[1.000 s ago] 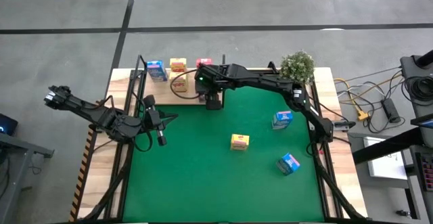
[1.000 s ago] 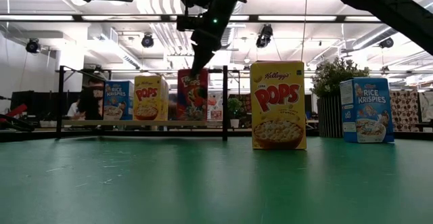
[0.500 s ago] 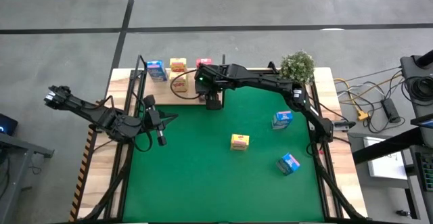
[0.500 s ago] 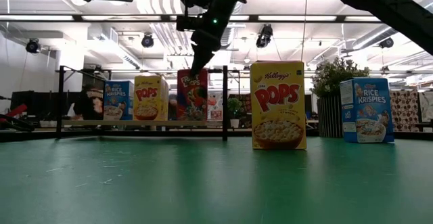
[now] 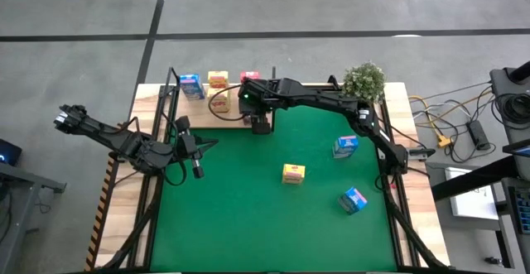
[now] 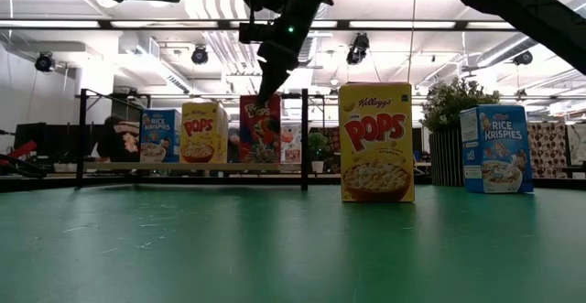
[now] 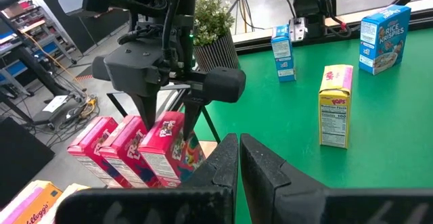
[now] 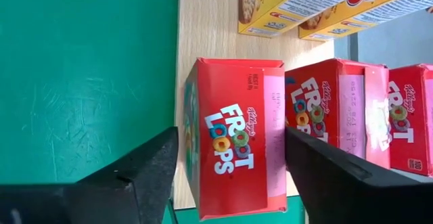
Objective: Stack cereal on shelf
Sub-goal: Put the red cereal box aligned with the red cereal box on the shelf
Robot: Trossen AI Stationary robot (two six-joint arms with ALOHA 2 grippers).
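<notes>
1. Left pincer [image 5: 197, 168], fingers together, waits at the green mat's [image 5: 248, 216] left edge.
2. Right pincer [image 8: 226, 176] stands spread astride the pink cereal box [image 8: 233, 137] upright on the shelf [image 5: 233, 117], directly below it.
3. Remaining yellow box [image 5: 293, 173] lies nearer the right arm.

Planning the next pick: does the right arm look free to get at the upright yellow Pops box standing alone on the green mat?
Probably yes. The yellow Pops box stands alone on the green mat, nothing near it, and the right hand is open by the shelf, apparently holding nothing.
</notes>
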